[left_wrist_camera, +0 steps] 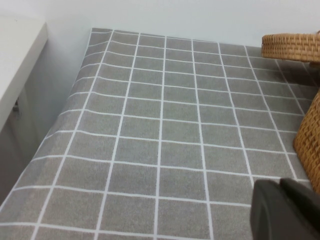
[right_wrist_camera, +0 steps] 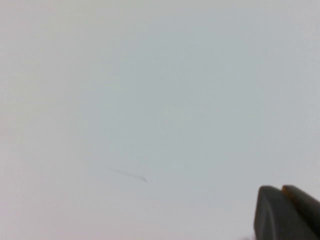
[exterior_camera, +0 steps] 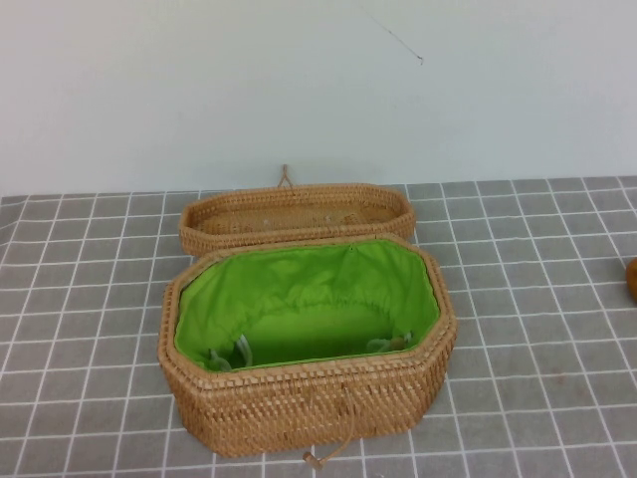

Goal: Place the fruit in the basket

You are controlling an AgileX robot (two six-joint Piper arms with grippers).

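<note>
Basket: deep woven wicker with green lining, set open on the grey checked cloth; nothing but the lining and some pale ties is seen inside; a cord loop hangs at its near wall. Its wicker wall is seen just beside the left gripper in the left wrist view.
Lid: shallow unlined wicker piece, laid just behind the basket, touching or nearly touching its far rim; seen ahead of the left gripper.
Fruit: only an orange-brown sliver is seen at the right edge of the high view, on the cloth, well apart from the basket and from the left gripper.
Left gripper: held low over the cloth on the basket's left side; only a dark fingertip part is shown, so open or closed cannot be told.
Right gripper: pointed at the plain pale wall, away from the table; only a dark tip is shown, so its state cannot be told.
</note>
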